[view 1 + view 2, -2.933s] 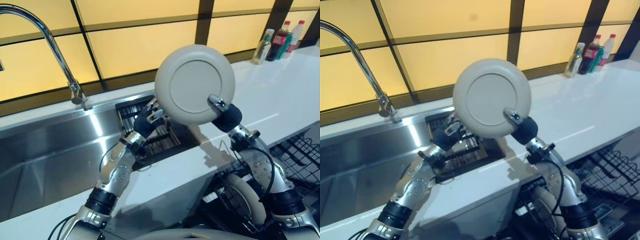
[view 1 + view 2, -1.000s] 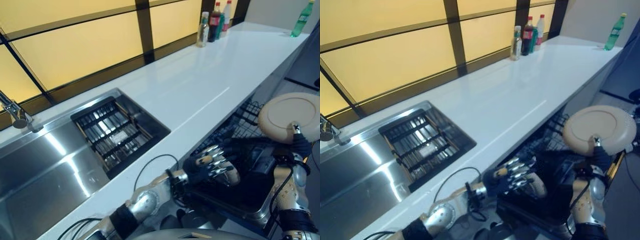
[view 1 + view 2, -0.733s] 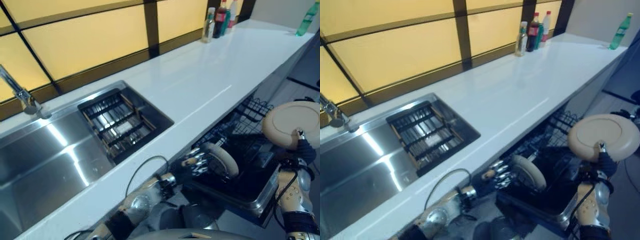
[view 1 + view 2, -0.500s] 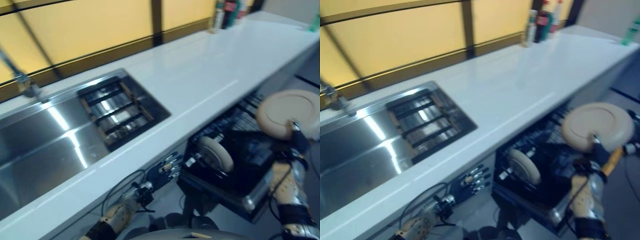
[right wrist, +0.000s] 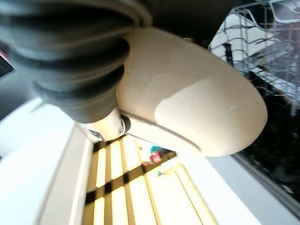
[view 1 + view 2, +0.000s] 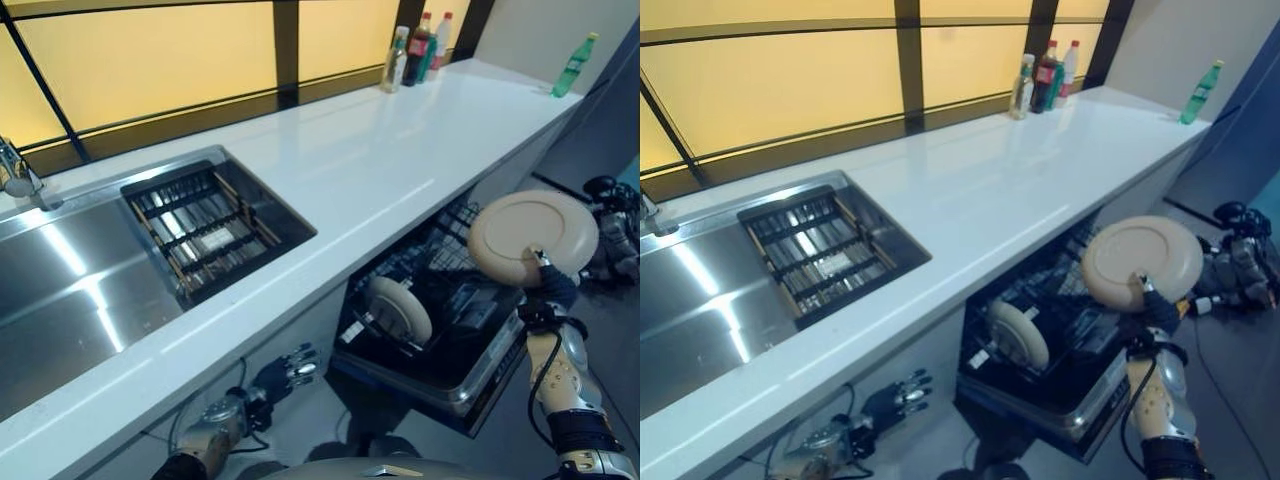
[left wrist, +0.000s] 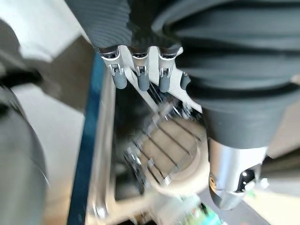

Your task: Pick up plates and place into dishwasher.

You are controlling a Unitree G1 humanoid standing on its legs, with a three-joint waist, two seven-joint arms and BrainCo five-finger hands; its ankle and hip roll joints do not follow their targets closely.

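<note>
The right hand [image 6: 553, 290] rises from the lower right of the left eye view, pinching the lower edge of a beige plate [image 6: 532, 235] with its thumb laid over the rim. That plate stands above the hand, its underside turned up toward the camera, and hangs over the right side of the pulled-out dishwasher rack [image 6: 470, 365] without touching it. In the right wrist view the same plate [image 5: 197, 103] lies pressed against the hand's dark cover.

A second plate [image 6: 398, 310] stands on edge in the left part of the rack, under the lip of the white desk [image 6: 350, 160].

The left hand [image 6: 285, 370] hangs low at the bottom centre of the frame, below the desk edge, its fingers loosely spread and holding nothing; its wrist view shows the fingers [image 7: 140, 77] straight above the racked plate.

In the upper left of the frame a sink [image 6: 60, 290] carries a dark drying rack [image 6: 205, 230].
</note>
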